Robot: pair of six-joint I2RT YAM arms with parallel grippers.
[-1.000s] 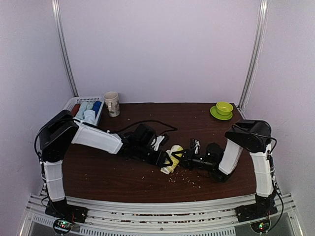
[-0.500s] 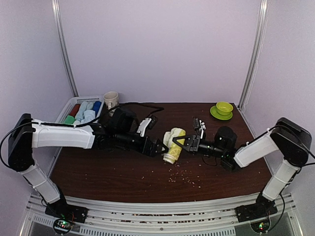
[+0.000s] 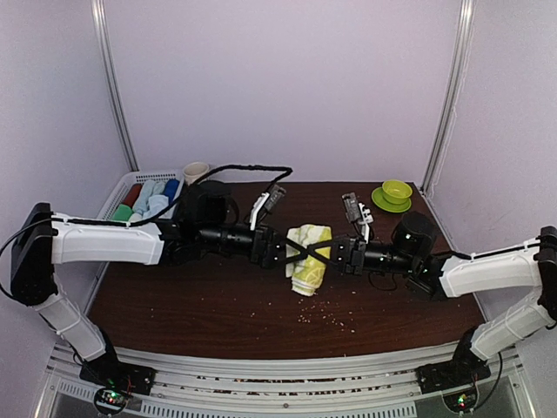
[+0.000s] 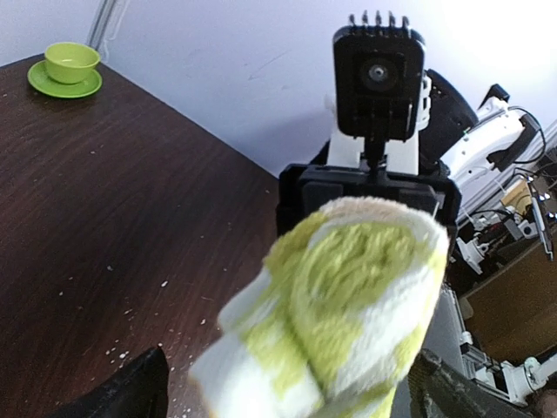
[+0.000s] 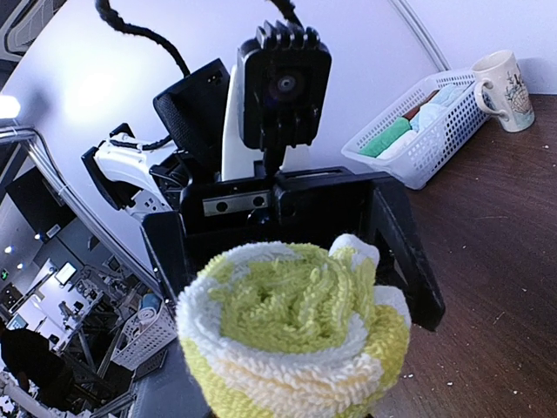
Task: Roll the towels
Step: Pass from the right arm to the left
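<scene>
The desk (image 3: 218,305) carries the whole scene, and across it the left arm (image 3: 104,242) and right arm (image 3: 487,272) reach inward until they meet well above its middle. At the far left corner stands a basket (image 5: 435,148) with several rolls (image 3: 155,197) lying in it. Between the two arms sits the yellow-green towel (image 3: 309,255), already wound up: both wrist views show a tight spiral at its end. The towel is held well clear of the desk. The left hand (image 3: 294,253) is spread wide about one end, and from the right wrist its fingers lie on both sides of the roll, but it is not gripping it. The right hand (image 3: 326,253) comes in at the other end, and its fingers are closed on the towel, gripping it. A mug (image 3: 195,172), a green cup (image 3: 396,190) and crumbs (image 3: 322,315) play no part. The rolling of this towel seems finished, and the step in hand is probably its handover. Next, one hand should likely take a firm clasp before the other lets go, so the outer flap does not unwind on the way to the basket.
</scene>
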